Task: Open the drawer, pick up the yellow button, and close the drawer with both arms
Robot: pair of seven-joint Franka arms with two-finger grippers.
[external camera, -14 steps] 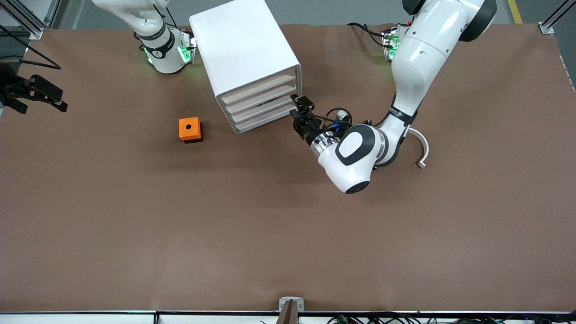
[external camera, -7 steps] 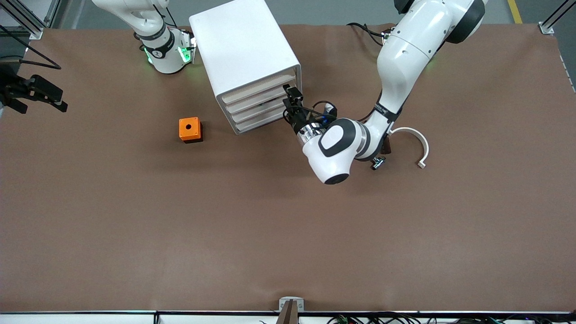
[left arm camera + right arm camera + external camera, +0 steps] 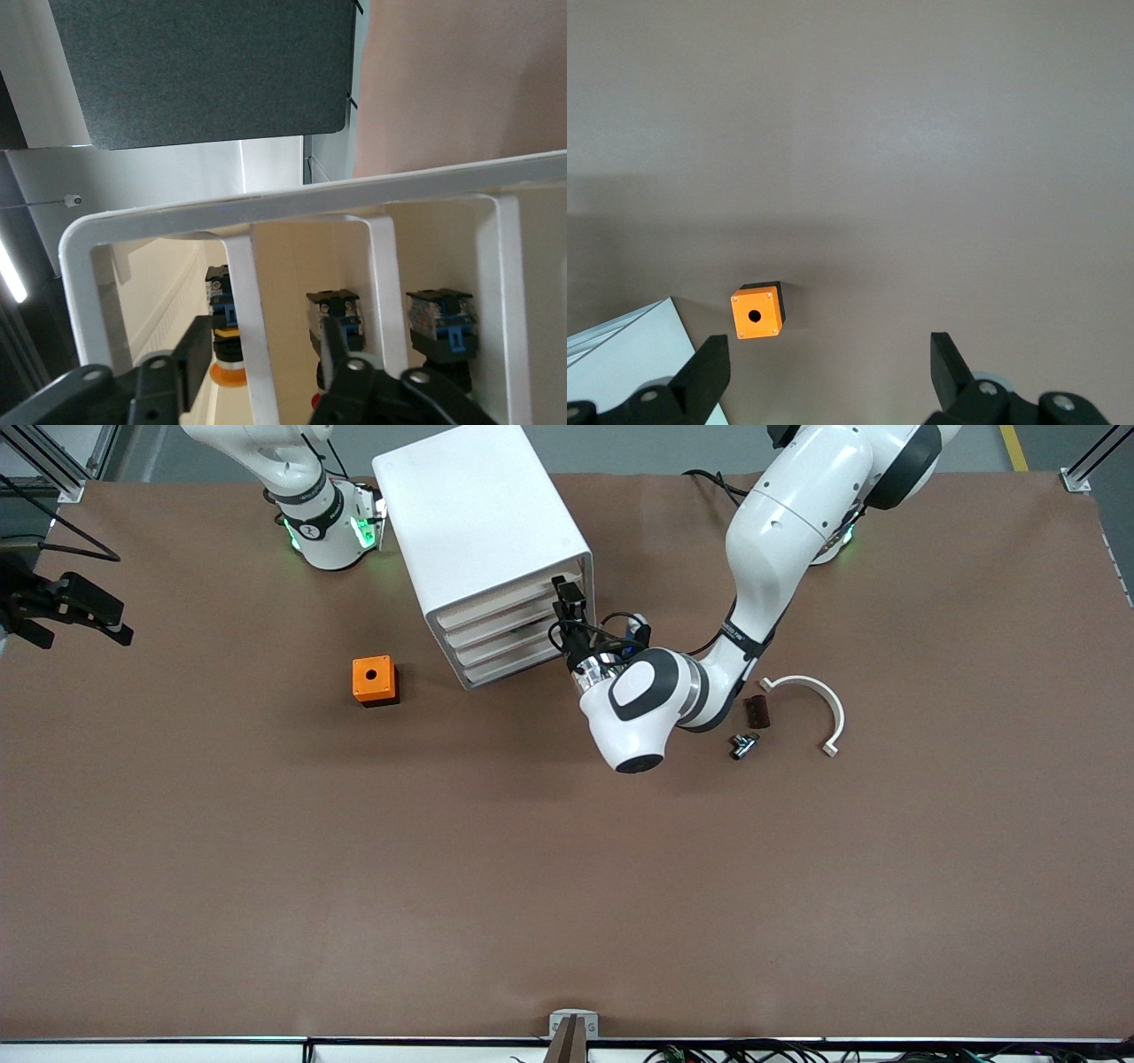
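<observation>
Left gripper [image 3: 568, 607] has moved level at the cabinet [image 3: 483, 531] front since a second ago; a dark block [image 3: 756, 711] and metal fitting [image 3: 742, 745] that the arm covered now show. Cabinet's compartments are open, their long front edge running across the cabinet face, which is turned toward the left arm's end of the table. In the left wrist view the fingers [image 3: 199, 354] are spread, one either side of a white bar, gripping nothing. Past the bar is a button [image 3: 223, 332]: orange cap, blue rear; which way it lies I can't tell. No readable writing. Orange cube [image 3: 374, 680] sits beside the cabinet toward the right arm's end. Right gripper [image 3: 66, 607] waits open, empty, over that table end.
</observation>
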